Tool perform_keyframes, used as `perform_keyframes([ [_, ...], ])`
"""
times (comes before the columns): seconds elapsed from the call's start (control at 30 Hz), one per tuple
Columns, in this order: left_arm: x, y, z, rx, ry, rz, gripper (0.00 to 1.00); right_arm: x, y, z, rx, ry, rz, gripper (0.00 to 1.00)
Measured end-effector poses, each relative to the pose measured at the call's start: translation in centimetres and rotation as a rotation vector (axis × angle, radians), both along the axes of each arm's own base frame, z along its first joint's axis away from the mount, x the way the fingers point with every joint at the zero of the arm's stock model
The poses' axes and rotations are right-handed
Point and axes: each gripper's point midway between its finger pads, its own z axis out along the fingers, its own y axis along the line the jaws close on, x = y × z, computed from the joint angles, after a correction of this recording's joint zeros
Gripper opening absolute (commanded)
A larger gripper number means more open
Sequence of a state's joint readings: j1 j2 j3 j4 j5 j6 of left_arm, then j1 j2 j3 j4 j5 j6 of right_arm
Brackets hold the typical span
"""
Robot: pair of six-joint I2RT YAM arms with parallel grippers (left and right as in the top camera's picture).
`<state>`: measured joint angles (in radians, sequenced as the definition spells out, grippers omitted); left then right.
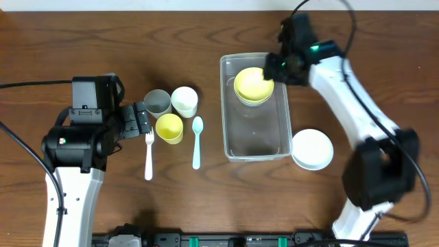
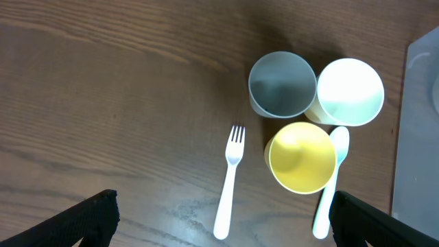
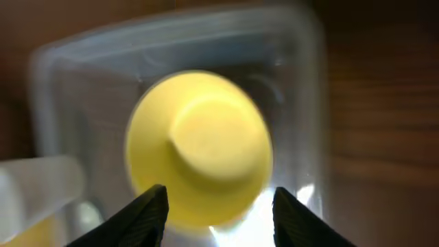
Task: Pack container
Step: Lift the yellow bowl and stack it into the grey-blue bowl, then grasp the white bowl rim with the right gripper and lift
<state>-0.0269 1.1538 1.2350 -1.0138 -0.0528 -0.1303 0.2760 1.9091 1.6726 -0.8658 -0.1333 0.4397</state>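
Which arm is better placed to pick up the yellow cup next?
Probably left. The left gripper is open right beside the yellow cup, on that side of the container. The right gripper is on the far side, over the yellow bowl inside it.

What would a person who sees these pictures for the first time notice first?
Most striking is the yellow bowl, standing upright at the far end of the clear container at mid-table, with the right gripper above it. Left of the container stand a gray cup, a white cup and a yellow cup, close together.
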Motion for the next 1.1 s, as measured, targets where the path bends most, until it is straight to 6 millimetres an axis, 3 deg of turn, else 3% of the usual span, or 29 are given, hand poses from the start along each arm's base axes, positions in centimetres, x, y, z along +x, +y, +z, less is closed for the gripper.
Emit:
perform_keyframes([
  [0.13, 0.0, 0.0, 0.0, 0.0, 0.0, 0.0, 0.98, -2.9, -5.1, 8.4, -0.036, -0.083, -0.099, 0.54],
  [0.23, 0.0, 0.0, 0.0, 0.0, 0.0, 0.0, 0.98, -6.2, -9.5, 10.6, -0.074, -0.047, -0.191, 0.58],
  [0.3, 0.0, 0.0, 0.0, 0.0, 0.0, 0.0, 0.98, -8.1, -12.4, 10.6, -0.105, 0.009, -0.26, 0.6],
  [0.4, 0.0, 0.0, 0.0, 0.0, 0.0, 0.0, 0.98, -9.2, -14.6, 8.1, -0.133, 0.087, -0.309, 0.6],
  [0.53, 0.0, 0.0, 0.0, 0.001, -0.001, 0.0, 0.98, -10.9, -16.0, 0.9, -0.159, 0.238, -0.33, 0.6],
  [0.67, 0.0, 0.0, 0.0, 0.0, -0.001, 0.0, 0.98, -14.5, -16.2, -5.7, -0.176, 0.392, -0.325, 0.59],
  [0.8, 0.0, 0.0, 0.0, 0.0, -0.001, 0.0, 0.98, -16.8, -16.1, -9.0, -0.181, 0.456, -0.314, 0.55],
  [0.93, 0.0, 0.0, 0.0, 0.0, -0.001, 0.001, 0.98, -17.8, -15.7, -10.9, -0.166, 0.472, -0.296, 0.41],
  [1.03, 0.0, 0.0, 0.0, 0.0, -0.001, 0.0, 0.98, -18.4, -15.5, -11.8, -0.161, 0.481, -0.293, 0.12],
  [1.1, 0.0, 0.0, 0.0, 0.0, -0.001, 0.0, 0.98, -18.6, -15.6, -12.0, -0.163, 0.483, -0.288, 0.01],
])
